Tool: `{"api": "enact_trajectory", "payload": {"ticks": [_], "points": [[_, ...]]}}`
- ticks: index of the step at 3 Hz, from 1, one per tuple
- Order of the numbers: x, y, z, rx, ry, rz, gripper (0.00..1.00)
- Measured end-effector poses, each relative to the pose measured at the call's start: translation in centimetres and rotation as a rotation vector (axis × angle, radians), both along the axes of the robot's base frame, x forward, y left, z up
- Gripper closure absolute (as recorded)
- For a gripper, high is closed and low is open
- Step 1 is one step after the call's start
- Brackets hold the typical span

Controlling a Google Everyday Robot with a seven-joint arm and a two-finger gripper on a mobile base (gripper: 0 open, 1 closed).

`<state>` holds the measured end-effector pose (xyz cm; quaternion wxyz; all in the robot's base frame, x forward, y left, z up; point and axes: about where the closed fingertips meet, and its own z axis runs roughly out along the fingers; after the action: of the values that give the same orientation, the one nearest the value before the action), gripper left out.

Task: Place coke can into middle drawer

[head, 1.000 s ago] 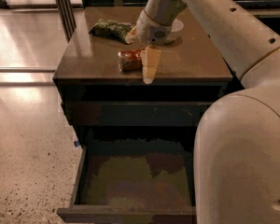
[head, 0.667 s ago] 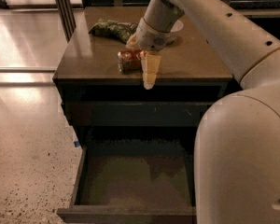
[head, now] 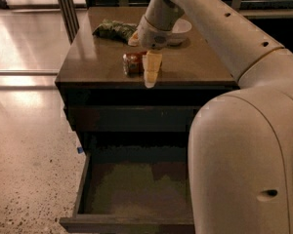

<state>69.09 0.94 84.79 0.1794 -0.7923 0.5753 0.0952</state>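
The coke can (head: 131, 63) lies on its side near the front edge of the dark cabinet top (head: 88, 57), red with a silvery end. My gripper (head: 147, 72) comes down from the arm onto the can's right end, touching or nearly touching it. The middle drawer (head: 83, 184) is pulled out below, a dark grey tray with an olive-grey floor and nothing in it. Its right part is hidden behind my own body.
A green foil snack bag (head: 112, 29) and a white bowl (head: 179, 28) sit at the back of the cabinet top. A shut drawer front (head: 132, 118) is above the open drawer. My pale body (head: 244, 165) fills the right side. Speckled floor (head: 29, 169) lies left.
The gripper has shifted slightly left and lower, closer against the can. The can and the drawer have stayed in place.
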Motion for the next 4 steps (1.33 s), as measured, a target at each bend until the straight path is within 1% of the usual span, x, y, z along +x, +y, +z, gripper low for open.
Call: {"api": "enact_trajectory", "payload": {"ticks": [1, 2, 3, 4], "points": [[1.48, -0.19, -1.65, -0.005, 0.007, -0.032, 0.00], [1.52, -0.17, -1.72, -0.005, 0.007, -0.033, 0.19], [1.52, -0.16, -1.72, -0.005, 0.007, -0.033, 0.42], [1.52, -0.16, -1.72, -0.005, 0.007, -0.033, 0.73]]}}
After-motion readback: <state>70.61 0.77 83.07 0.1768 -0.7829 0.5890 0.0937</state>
